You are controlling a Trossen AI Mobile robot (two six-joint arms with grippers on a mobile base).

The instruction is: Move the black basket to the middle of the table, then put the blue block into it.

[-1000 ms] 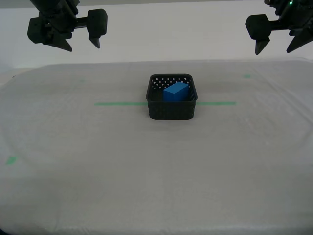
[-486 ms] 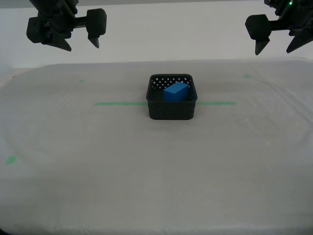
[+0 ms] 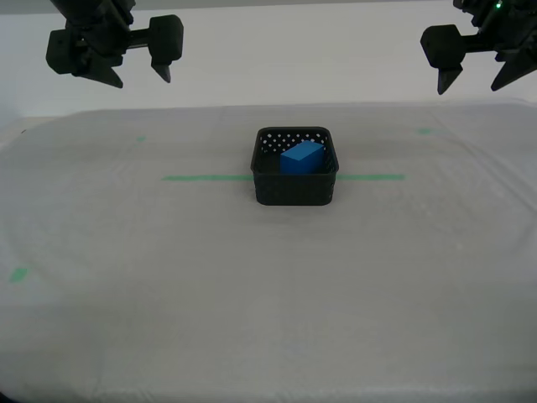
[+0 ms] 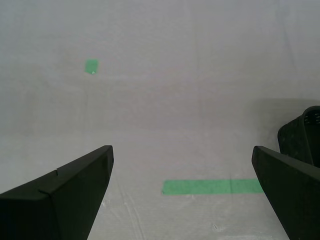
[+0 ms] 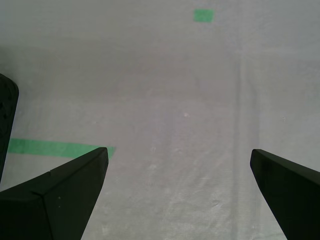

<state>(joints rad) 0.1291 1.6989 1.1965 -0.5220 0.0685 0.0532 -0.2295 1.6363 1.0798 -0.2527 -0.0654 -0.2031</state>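
1. Evidently rigid, light and smooth-faced: small solid bright-blue rectangular block, leaning tilted inside the shallow black perforated plastic basket.
2. Best pinched across two opposite flat faces, squarely, against slipping.
3. Looks stiff but light, that basket; best held by its smooth rim.
4. Stands mid-way along the green tape line, about centre of the pale grey-white cloth-covered table.
5. Spread wide and empty over bare cloth: my second gripper and my first gripper.
6. Seems complete.

My first pincer and second pincer hang raised, jaws spread wide
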